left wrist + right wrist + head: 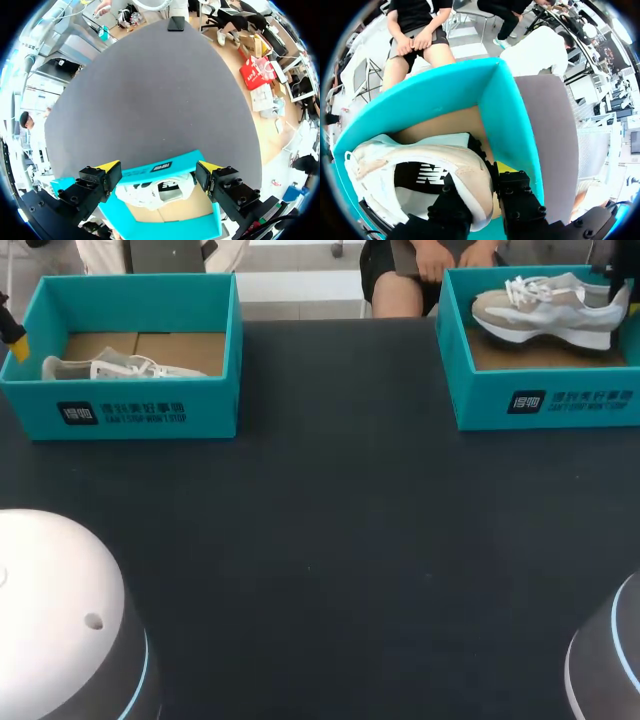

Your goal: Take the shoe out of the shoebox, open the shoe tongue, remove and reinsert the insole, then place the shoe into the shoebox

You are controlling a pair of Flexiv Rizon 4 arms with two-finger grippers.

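Two teal shoeboxes stand at the table's far edge. In the right shoebox point(545, 400) a beige and white shoe point(545, 308) sits tilted, heel toward my right gripper point(618, 288). In the right wrist view that gripper point(486, 172) is shut on the heel of the shoe point(420, 172), one finger inside the collar and one outside by the box wall point(510, 125). My left gripper point(159, 167) hangs open above the left shoebox point(145, 174), with a second shoe point(160, 190) lying on its side beneath it. In the head view the left shoebox point(140, 405) holds that shoe point(110, 367).
Dark table point(330, 540) stretches bare between the boxes and the near edge. Parts of my arms fill the near left corner point(60, 620) and near right corner point(610, 660). A black phone point(176, 23) lies at the table's edge, far ahead of the left gripper.
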